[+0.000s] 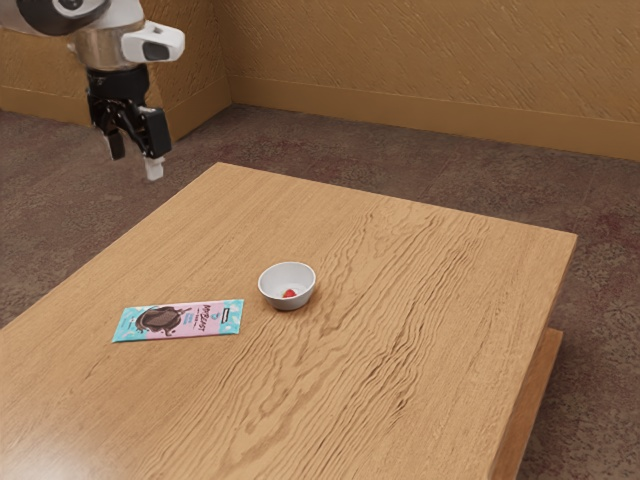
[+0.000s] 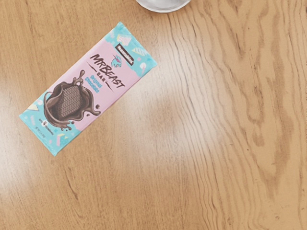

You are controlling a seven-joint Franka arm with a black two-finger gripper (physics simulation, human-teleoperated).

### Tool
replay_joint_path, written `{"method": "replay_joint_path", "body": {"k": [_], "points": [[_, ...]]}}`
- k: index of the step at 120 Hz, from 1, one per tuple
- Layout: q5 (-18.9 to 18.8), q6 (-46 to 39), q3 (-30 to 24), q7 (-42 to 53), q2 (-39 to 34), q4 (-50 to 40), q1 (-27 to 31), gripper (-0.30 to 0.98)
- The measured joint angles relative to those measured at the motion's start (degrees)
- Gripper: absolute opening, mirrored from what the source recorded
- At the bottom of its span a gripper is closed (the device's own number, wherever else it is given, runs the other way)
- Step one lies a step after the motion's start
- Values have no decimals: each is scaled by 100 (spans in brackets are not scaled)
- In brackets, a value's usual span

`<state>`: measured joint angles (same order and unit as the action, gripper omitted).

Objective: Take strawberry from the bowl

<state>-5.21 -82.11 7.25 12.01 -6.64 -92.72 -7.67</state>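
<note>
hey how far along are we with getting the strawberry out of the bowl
Nothing looks done: the strawberry sits in the bowl. The tool is open and empty, well away from the bowl. Left to do: reach in, grip the strawberry, lift it out.

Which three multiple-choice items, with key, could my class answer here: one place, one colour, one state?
1. Where is the strawberry?
A beneath the bowl
B inside the bowl
C on the floor

2. The wrapper is mostly:
A black and yellow
B plain red
C pink and turquoise

3. The jaws stand:
A apart
B shut on the strawberry
C shut on the wrapper

1 B: red shows within the rim.
2 C: pink middle, turquoise ends.
3 A: a gap separates them.
</note>
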Motion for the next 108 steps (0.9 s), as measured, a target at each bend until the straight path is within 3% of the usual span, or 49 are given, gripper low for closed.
{"method": "replay_joint_path", "body": {"k": [46,80,108], "points": [[-43,-232,234,148,61,-220,123,69],[-7,-1390,239,513,1503,-531,-77,67],[52,-2250,227,1333,3034,398,-129,63]]}}
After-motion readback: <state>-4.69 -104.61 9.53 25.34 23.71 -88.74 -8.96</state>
